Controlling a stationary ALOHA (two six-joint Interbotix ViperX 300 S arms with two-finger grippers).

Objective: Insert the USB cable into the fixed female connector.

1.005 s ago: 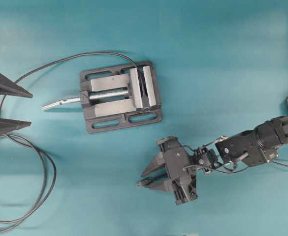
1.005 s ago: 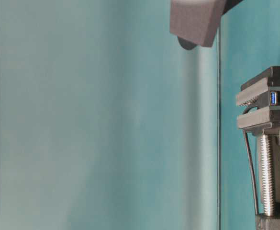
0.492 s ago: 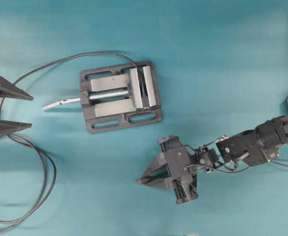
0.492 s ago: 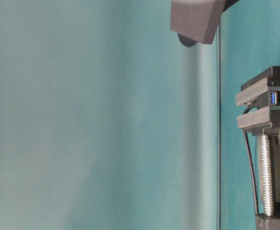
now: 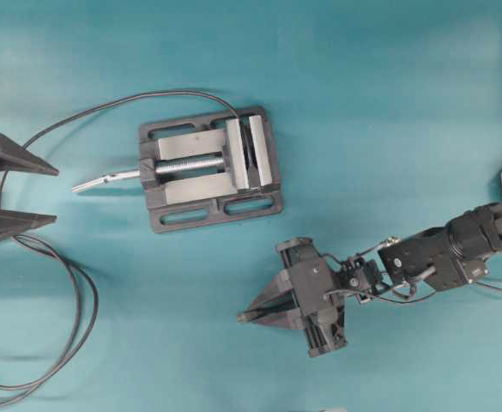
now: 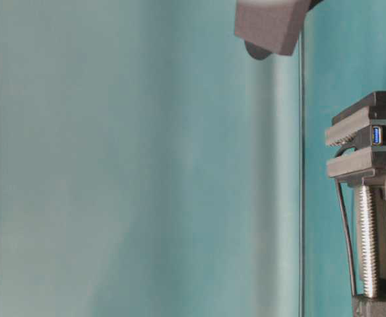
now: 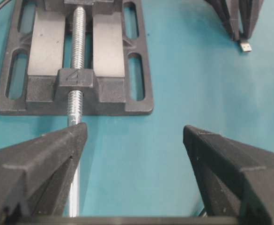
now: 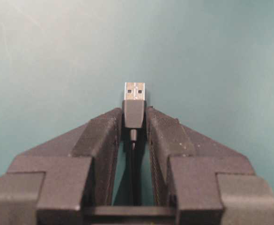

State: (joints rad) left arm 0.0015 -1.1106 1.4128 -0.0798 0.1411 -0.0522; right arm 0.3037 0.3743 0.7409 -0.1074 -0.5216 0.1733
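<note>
Surface: a plain teal table (image 5: 388, 103), matte, unmarked, running under everything I reach for.

Item, right gripper (image 8: 134, 117): mine, low over the table. Its fingers (image 8: 101, 136) are clenched on the black moulded body of the USB cable (image 8: 133, 112). The silver plug tip juts out just ahead of my fingertips. The thin cord runs straight back between my jaws toward my wrist. From overhead the grip shows as a narrow closed wedge (image 5: 263, 311) pointing away from my arm.

Item, left gripper (image 5: 10, 189): mine, spread wide with nothing between the jaws. Its fingers (image 7: 48, 154) frame the near end of the vise and hold nothing.

Item, vise (image 5: 209, 167): grey body, silver jaws and screw. It sits well ahead of my left jaws and off to one side of my right jaws, apart from both.

Item, fixed female connector (image 6: 376, 135): a small black block with a blue-lined socket, pinched between the vise jaws. Its dark lead (image 5: 53, 343) loops out of the vise and round past my left jaws.

Step in hand, as I judge it: the plug is grasped and the carry to the socket is not yet made.

Next move calls for: lifting the plug, swinging my right jaws round to face the socket mouth, squaring the silver tip to the blue slot, then pushing straight in. The vise should take the push.
</note>
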